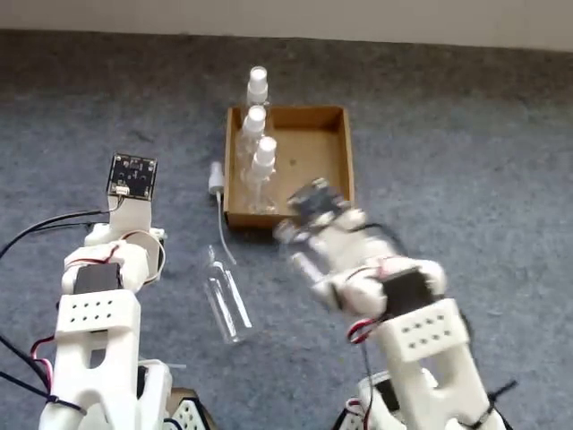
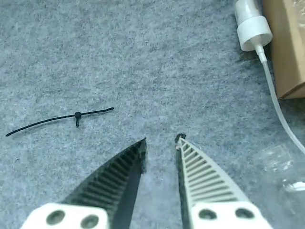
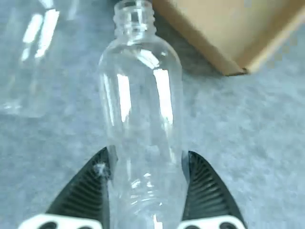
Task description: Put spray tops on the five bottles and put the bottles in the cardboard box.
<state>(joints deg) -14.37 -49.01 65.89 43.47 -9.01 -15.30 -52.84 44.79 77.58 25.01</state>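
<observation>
The right end effector (image 3: 147,153) grips an uncapped bottle (image 3: 140,86), probably light and slippery, low on its body, while the left end effector (image 2: 161,139) stands open.

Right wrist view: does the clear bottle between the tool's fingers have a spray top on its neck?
No, the bottle has a bare, open threaded neck.

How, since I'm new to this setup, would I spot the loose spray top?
Find the cardboard box on the grey carpet. Just outside its wall on the left arm's side lies the spray top. Unlike the tops on the bottles in the box, it caps nothing, its thin tube bare.
</observation>
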